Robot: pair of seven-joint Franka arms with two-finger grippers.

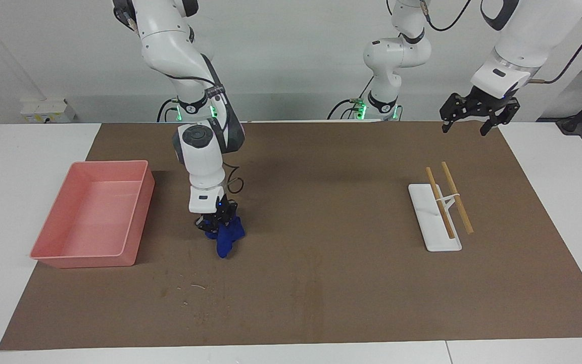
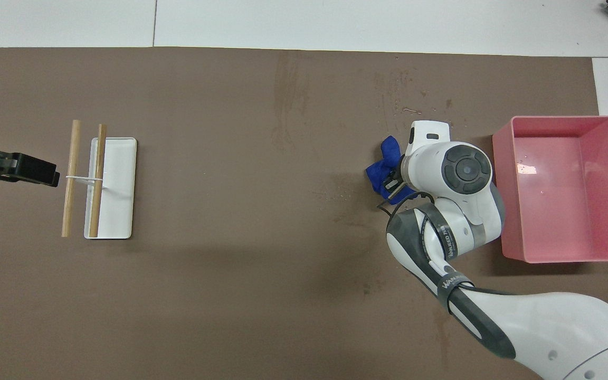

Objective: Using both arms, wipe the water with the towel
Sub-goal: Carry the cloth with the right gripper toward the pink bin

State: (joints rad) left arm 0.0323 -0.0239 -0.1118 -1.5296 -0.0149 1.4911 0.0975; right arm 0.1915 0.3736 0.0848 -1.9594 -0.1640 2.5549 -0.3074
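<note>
My right gripper (image 1: 214, 221) is shut on the deep-blue towel (image 1: 228, 237), which hangs bunched from its fingers low over the brown mat beside the pink tray. I cannot tell whether the towel's lower end touches the mat. In the overhead view the towel (image 2: 382, 164) pokes out from under the right wrist, which hides most of the right gripper (image 2: 391, 183). Small water drops (image 1: 190, 288) lie on the mat farther from the robots than the towel, and they also show in the overhead view (image 2: 407, 108). My left gripper (image 1: 477, 115) is open, empty and raised over the mat's edge at the left arm's end; it shows in the overhead view (image 2: 21, 169) too.
A pink tray (image 1: 139, 222) stands at the right arm's end of the mat (image 2: 562, 119). A white stand (image 1: 430, 237) (image 2: 122, 211) with two wooden sticks (image 1: 456, 198) tied across it sits toward the left arm's end. Faint wet streaks (image 2: 285, 95) mark the mat's middle.
</note>
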